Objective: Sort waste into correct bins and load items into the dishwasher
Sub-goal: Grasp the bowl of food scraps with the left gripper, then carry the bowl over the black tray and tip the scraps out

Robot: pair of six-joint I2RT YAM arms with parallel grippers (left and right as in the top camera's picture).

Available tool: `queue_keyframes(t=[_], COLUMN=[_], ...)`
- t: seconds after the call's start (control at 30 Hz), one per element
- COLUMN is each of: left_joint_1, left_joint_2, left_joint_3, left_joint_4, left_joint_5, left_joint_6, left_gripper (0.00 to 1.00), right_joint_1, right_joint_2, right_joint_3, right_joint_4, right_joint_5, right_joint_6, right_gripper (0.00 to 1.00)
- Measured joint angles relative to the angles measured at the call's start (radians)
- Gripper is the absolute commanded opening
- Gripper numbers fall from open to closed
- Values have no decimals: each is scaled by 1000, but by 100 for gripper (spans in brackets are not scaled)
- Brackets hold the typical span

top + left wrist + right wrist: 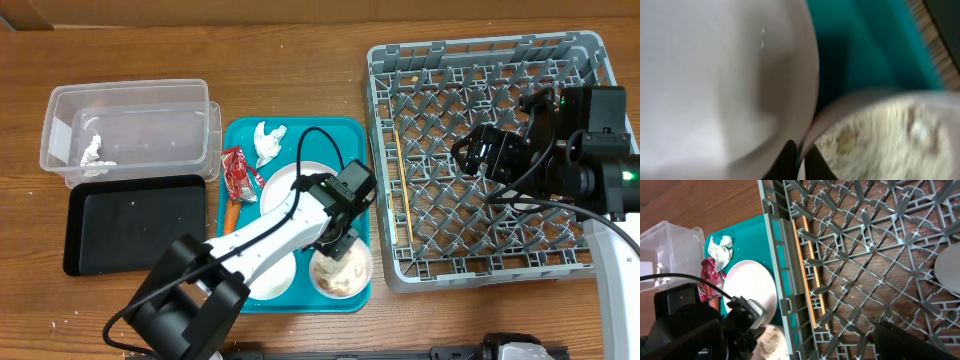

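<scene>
A bowl [340, 272] with pale food scraps sits at the front right of the teal tray [300, 128], touching a white plate [300, 185]. My left gripper [335, 245] is shut on the bowl's rim; the left wrist view shows its fingers [800, 160] pinching the rim between the plate [715, 75] and the bowl [880, 135]. My right gripper [480, 152] hovers over the grey dish rack [480, 55], open and empty; the right wrist view shows both of its fingers [912, 340]. A wooden stick [401, 185] lies in the rack.
On the tray are a crumpled tissue [268, 143], a red wrapper [240, 170] and an orange piece [230, 215]. A clear bin [130, 100] holding a tissue and a black tray [135, 222] stand at the left. A pale round dish [949, 270] lies in the rack.
</scene>
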Motion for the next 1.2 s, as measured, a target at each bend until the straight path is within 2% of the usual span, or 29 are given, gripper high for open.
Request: queue_keyframes(t=[0.17, 0.5, 0.67, 0.8, 0.97, 1.2], left_joint_1=[0, 10, 70, 204, 484, 902], left_joint_2=[0, 0, -1, -23, -116, -312], left_joint_3=[20, 256, 356, 384, 384, 312], left_joint_4=[-31, -284, -392, -434, -479, -456], left_joint_5=[11, -11, -32, -19, 34, 236], left_joint_6=[-27, -63, -152, -238, -317, -313], left_gripper=[4, 4, 4, 4, 5, 4], right_joint_1=[0, 0, 0, 0, 0, 0], right_joint_2=[0, 0, 0, 0, 0, 0], right_joint_3=[0, 0, 0, 0, 0, 0], right_joint_4=[22, 22, 19, 19, 14, 3], right_joint_5=[0, 0, 0, 0, 0, 0], right_joint_6=[-2, -2, -2, -3, -2, -3], right_gripper=[100, 100, 100, 100, 100, 100])
